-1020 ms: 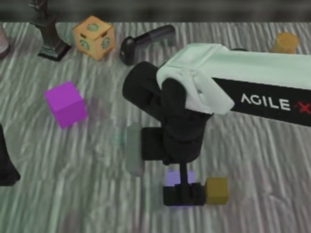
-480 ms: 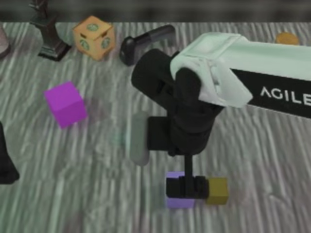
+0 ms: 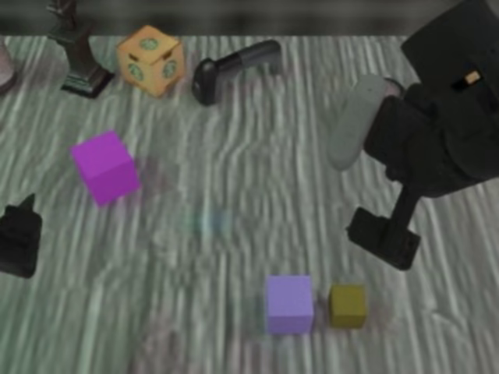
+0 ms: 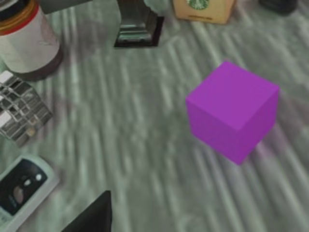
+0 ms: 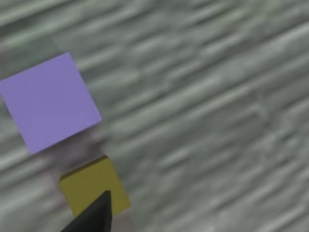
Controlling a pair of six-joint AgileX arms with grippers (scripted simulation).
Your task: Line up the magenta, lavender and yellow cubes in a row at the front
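Observation:
The lavender cube point(image 3: 289, 304) and the small yellow cube point(image 3: 347, 305) sit side by side near the front of the table, a narrow gap between them. The big magenta cube point(image 3: 105, 166) rests alone at mid-left and shows at the right of the left wrist view point(image 4: 234, 108). My right gripper point(image 3: 384, 238) hangs open and empty behind and to the right of the yellow cube. One dark fingertip point(image 5: 99, 210) overlaps the yellow cube point(image 5: 91, 186) in the right wrist view, beside the lavender cube point(image 5: 48, 101). My left gripper point(image 3: 19, 238) is open at the left edge, in front of and left of the magenta cube.
Along the back stand an orange cube with green marks point(image 3: 150, 60), a dark statuette point(image 3: 76, 47) and a black handheld scanner point(image 3: 234, 66). The left wrist view also shows a jar point(image 4: 26, 41), a mirrored block point(image 4: 19, 113) and a white device point(image 4: 21, 186).
My right gripper let go of the lavender cube and drew back up and to the right. The lavender cube now rests beside the yellow one. My left gripper edged into view.

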